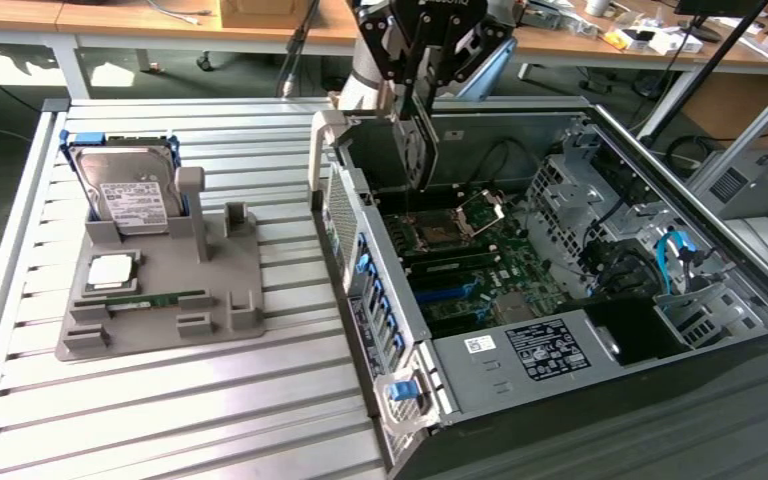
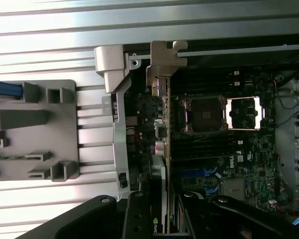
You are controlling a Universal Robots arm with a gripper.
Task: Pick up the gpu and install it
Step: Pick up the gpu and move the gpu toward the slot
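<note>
My pincer (image 2: 162, 211) is clenched on the gpu (image 2: 159, 169). It pinches the two flat faces at one end, so the card runs away from me edge-on, with its bracket (image 2: 165, 59) at the far end. I take that hold to be deliberate: squeezing the faces leaves the card's edges free and keeps it from swinging.

In the exterior view, with the case (image 1: 491, 370) as the dial, my pincer (image 1: 418, 60) hangs at about eleven o'clock. The gpu (image 1: 419, 130) stands upright below it, over the open side. As far as I can tell, the card is clear of the board (image 1: 471, 265) and not yet seated in any slot.

The case lies on its side with the panel off, which turns the board (image 2: 229, 149) face up to me. The socket (image 2: 204, 114) sits just beside the line of the card, with its cover swung back. The bracket lines up near the case's rear rim, which I judge is where that end belongs.

Farther out, at nine o'clock from the case and well apart from it, the holder (image 1: 157, 325) rests on the table (image 1: 157, 430). Its cradles prop parts where a pincer can reach them. The drive (image 1: 124, 190) leans upright at the holder's twelve o'clock, and the ram (image 1: 157, 298) lies flat near its middle. Beyond everything, at twelve o'clock, runs a bench (image 1: 131, 15).
</note>
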